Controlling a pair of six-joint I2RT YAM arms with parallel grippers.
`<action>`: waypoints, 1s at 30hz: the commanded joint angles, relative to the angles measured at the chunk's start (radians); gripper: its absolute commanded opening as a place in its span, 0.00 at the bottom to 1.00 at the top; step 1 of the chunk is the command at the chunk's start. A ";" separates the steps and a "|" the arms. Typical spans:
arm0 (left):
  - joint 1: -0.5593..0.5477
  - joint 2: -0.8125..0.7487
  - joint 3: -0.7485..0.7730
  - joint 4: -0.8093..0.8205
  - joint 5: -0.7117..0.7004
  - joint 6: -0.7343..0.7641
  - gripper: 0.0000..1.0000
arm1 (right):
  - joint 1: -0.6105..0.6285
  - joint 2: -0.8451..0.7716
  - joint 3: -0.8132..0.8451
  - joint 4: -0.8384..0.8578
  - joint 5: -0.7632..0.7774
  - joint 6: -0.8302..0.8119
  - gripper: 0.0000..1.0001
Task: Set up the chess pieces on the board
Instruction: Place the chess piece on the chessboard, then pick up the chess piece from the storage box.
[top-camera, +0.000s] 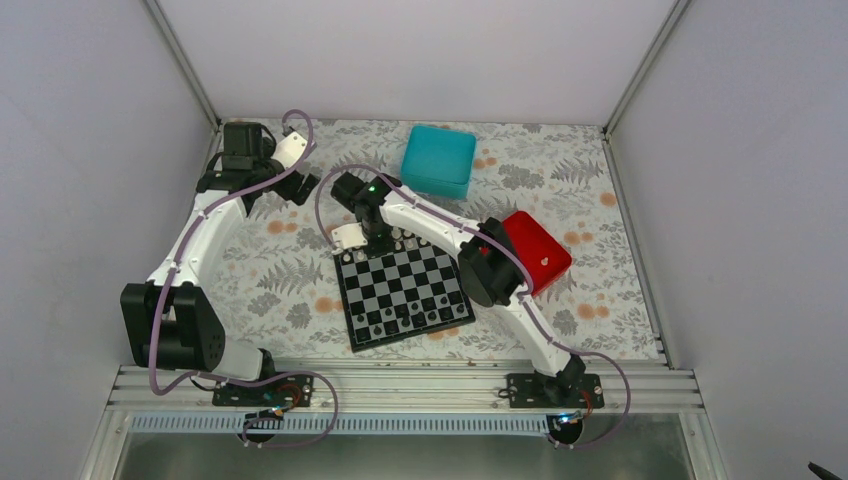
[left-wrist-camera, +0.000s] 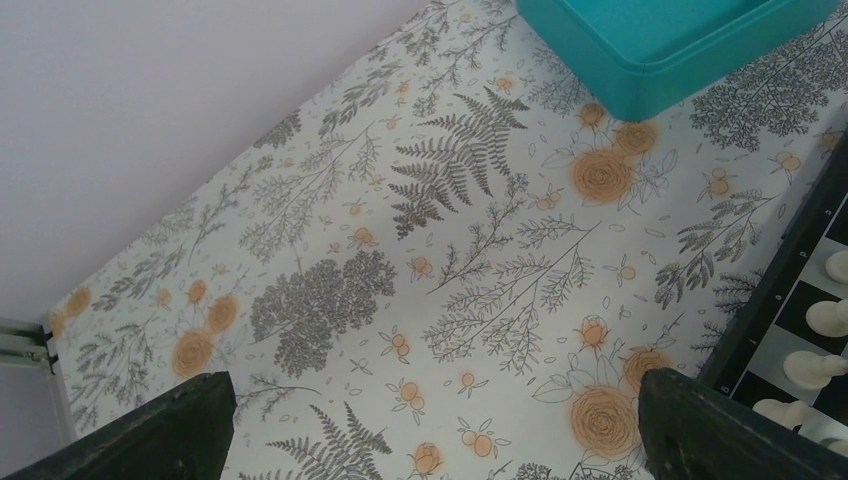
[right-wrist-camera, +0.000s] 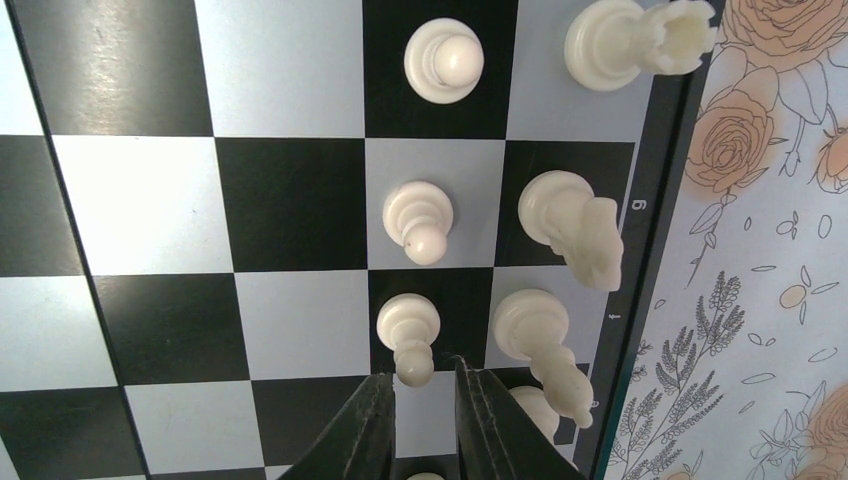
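**Top view**
- L gripper (top-camera: 297, 186): parked over flowered cloth (top-camera: 280, 270), well left of board (top-camera: 405, 300).
- R gripper (top-camera: 378, 238): at board's far edge, right over row of white pieces (top-camera: 410, 240).
- Dark pieces (top-camera: 400, 322): along opp. edge, well behind my R fingers.
- Teal box (top-camera: 438, 160) and red tray (top-camera: 537, 250): off to my R fingers' right, apart from board.

**Left wrist**
- L fingers (left-wrist-camera: 190, 420): spread wide, nothing btwn them, bare cloth only.
- Board edge w/ a few white pieces sits just outside my right-hand finger; teal box ahead.

**Right wrist**
- R fingers (right-wrist-camera: 365, 430): parted by a narrow gap, nothing in it.
- Pawn (right-wrist-camera: 408, 325): upright, just ahead of tips. Touching or not, can't tell.
- Two more pawns farther ahead.
- Bigger pieces (right-wrist-camera: 570, 225): to the right, in edge row.

**Step (my read)**
- Letting go of a pawn on its square.

**Next**
- Lift straight up w/o clipping the pawn's head or neighbours, then fetch another piece.
- One loose white piece visible, in red tray.
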 joint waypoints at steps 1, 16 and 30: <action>0.000 -0.026 -0.008 0.006 0.021 -0.001 1.00 | -0.003 -0.019 0.021 -0.009 0.003 0.007 0.19; 0.004 -0.055 -0.008 0.017 -0.021 0.006 1.00 | -0.294 -0.614 -0.411 -0.082 -0.012 0.115 0.34; 0.005 -0.020 -0.002 0.020 -0.011 0.001 1.00 | -0.753 -0.811 -1.006 0.114 0.095 0.061 0.40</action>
